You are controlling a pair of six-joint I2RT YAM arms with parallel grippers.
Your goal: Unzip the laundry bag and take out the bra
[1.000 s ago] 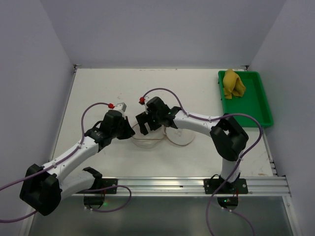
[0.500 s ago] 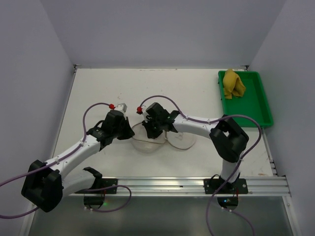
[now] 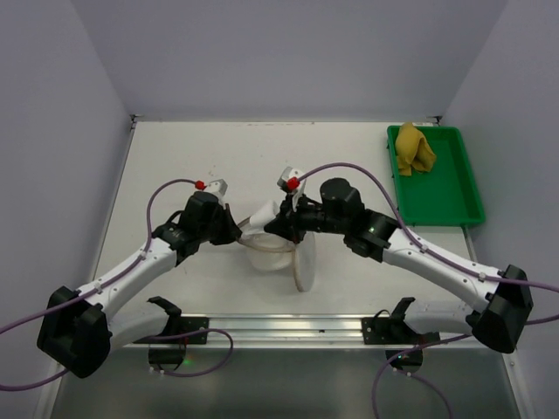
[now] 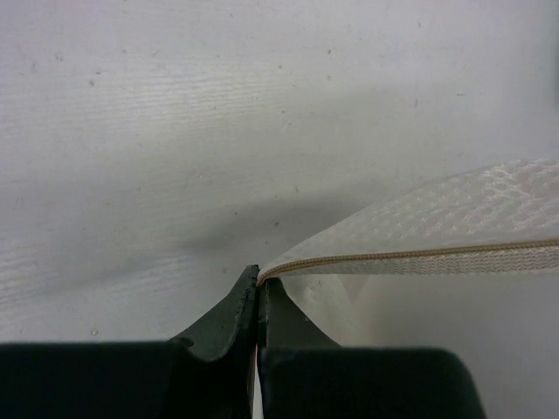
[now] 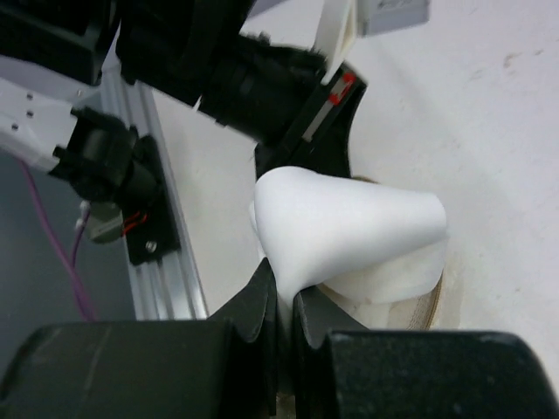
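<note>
Laundry bag (image 3: 278, 253): middle of worktop (image 3: 175, 157), one white panel standing on edge. Left jaws: pinched tight on its corded rim (image 4: 419, 255). Right jaws: closed on the white bra. Bra (image 3: 414, 148): held in right jaws, at the bag's opening.
</note>
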